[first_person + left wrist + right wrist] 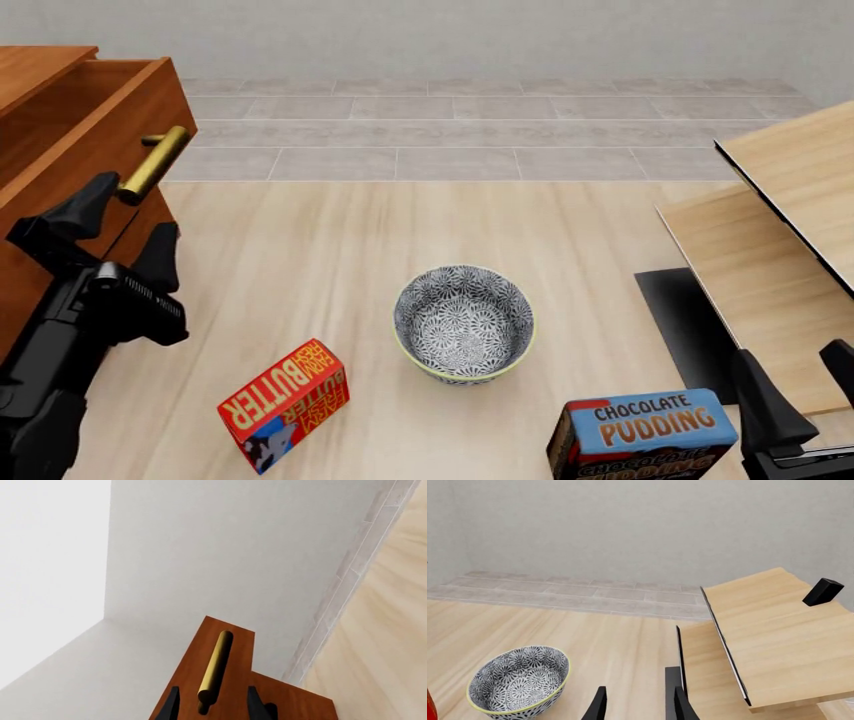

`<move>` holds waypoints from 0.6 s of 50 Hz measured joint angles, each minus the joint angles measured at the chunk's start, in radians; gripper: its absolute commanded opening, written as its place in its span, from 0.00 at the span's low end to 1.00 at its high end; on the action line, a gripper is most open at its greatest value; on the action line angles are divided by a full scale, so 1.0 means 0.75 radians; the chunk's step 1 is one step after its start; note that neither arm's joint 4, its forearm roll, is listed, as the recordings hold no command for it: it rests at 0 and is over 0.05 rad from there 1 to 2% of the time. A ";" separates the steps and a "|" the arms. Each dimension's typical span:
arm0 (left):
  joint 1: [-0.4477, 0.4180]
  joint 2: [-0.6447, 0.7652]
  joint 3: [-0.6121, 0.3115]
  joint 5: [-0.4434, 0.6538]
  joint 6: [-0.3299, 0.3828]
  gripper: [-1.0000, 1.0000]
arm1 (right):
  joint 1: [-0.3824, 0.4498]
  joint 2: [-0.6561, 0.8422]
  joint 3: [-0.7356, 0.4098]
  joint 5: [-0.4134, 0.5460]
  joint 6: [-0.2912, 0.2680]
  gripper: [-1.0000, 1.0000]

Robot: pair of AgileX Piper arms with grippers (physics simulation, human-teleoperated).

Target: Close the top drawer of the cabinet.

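Nearest me, along the bottom edge of the front view, I see the chocolate pudding box (645, 436) at lower right and the red butter box (286, 404) at lower left, tilted on the wooden table (334, 260). My right gripper (801, 398) pokes in at the bottom right corner beside the pudding box; in its wrist view the fingers (595, 706) stand moderately apart with nothing between them.

A little farther, at the middle of the frame, sits the patterned bowl (465, 322), upright and apart from both boxes.

At the left edge my left gripper (124, 222) reaches up toward the cabinet (34, 262). Its jaws are spread wide, one fingertip on each side of the lower end of the brass handle (154, 165). In the left wrist view the handle (215, 672) lies between the two fingers (256, 704), and I cannot tell whether either one touches it.

The top drawer (110, 140) occupies the upper left of the frame and stands pulled out from the cabinet, its hollow interior visible from above.

At the right, pale wood panels (787, 220) lean at an angle. Farthest off, a grey tiled strip (481, 130) meets the wall.
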 measured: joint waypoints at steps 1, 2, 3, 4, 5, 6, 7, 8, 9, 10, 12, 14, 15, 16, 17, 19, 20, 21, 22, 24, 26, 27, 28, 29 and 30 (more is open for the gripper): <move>0.001 0.003 -0.002 0.000 0.002 1.00 | 0.000 0.000 0.000 0.000 0.000 1.00; 0.002 0.006 -0.005 0.000 0.004 1.00 | -0.001 0.000 0.000 0.000 0.000 1.00; 0.003 0.009 -0.007 0.000 0.005 1.00 | -0.001 0.000 0.000 0.000 0.000 1.00; 0.004 0.013 -0.009 0.000 0.007 1.00 | -0.001 0.000 0.000 -0.001 0.000 1.00; 0.005 0.016 -0.012 0.000 0.009 1.00 | 0.000 0.000 0.000 -0.001 -0.001 1.00; 0.005 0.020 -0.014 0.000 0.011 1.00 | 0.000 0.000 0.000 -0.001 -0.001 1.00; 0.006 0.024 -0.017 0.000 0.013 1.00 | 0.000 0.000 0.000 -0.001 -0.001 1.00; 0.007 0.028 -0.021 0.000 0.015 1.00 | 0.000 0.000 0.000 -0.001 -0.001 1.00; 0.008 0.032 -0.024 0.000 0.017 1.00 | 0.001 0.000 0.000 -0.001 -0.001 1.00; 0.009 0.036 -0.027 0.000 0.018 1.00 | 0.001 0.000 0.000 -0.001 -0.001 1.00; 0.012 0.047 -0.035 0.000 0.021 1.00 | 0.001 0.000 0.000 -0.001 -0.001 1.00; 0.017 0.057 -0.043 0.000 0.022 1.00 | 0.001 0.000 0.000 -0.001 -0.001 1.00; 0.020 0.062 -0.047 0.000 0.023 1.00 | 0.001 0.000 0.000 -0.002 -0.001 1.00; 0.022 0.067 -0.051 0.000 0.023 1.00 | 0.001 0.000 0.000 -0.002 -0.001 1.00; 0.024 0.072 -0.056 0.000 0.024 1.00 | 0.001 0.000 0.000 -0.002 -0.001 1.00; 0.029 0.083 -0.063 0.000 0.026 1.00 | 0.002 0.000 0.000 -0.002 -0.001 1.00; 0.031 0.088 -0.067 0.000 0.027 1.00 | 0.002 0.000 0.000 -0.002 -0.001 1.00; 0.033 0.093 -0.070 0.000 0.028 1.00 | 0.002 0.000 0.000 -0.002 -0.001 1.00; 0.036 0.098 -0.073 0.000 0.029 1.00 | 0.002 0.000 0.000 -0.002 -0.001 1.00; 0.040 0.107 -0.079 0.000 0.030 1.00 | 0.002 0.000 0.000 -0.003 -0.001 1.00; 0.046 0.115 -0.084 0.000 0.031 1.00 | 0.002 0.000 0.000 -0.003 -0.001 1.00; 0.049 0.118 -0.086 0.000 0.032 1.00 | 0.003 0.000 0.000 -0.003 -0.001 1.00; 0.052 0.121 -0.088 0.000 0.033 1.00 | 0.003 0.000 0.000 -0.003 -0.002 1.00; 0.055 0.124 -0.091 0.000 0.034 1.00 | 0.003 0.000 0.000 -0.003 -0.002 1.00; 0.058 0.128 -0.093 0.000 0.035 1.00 | 0.004 0.000 0.000 -0.003 -0.002 1.00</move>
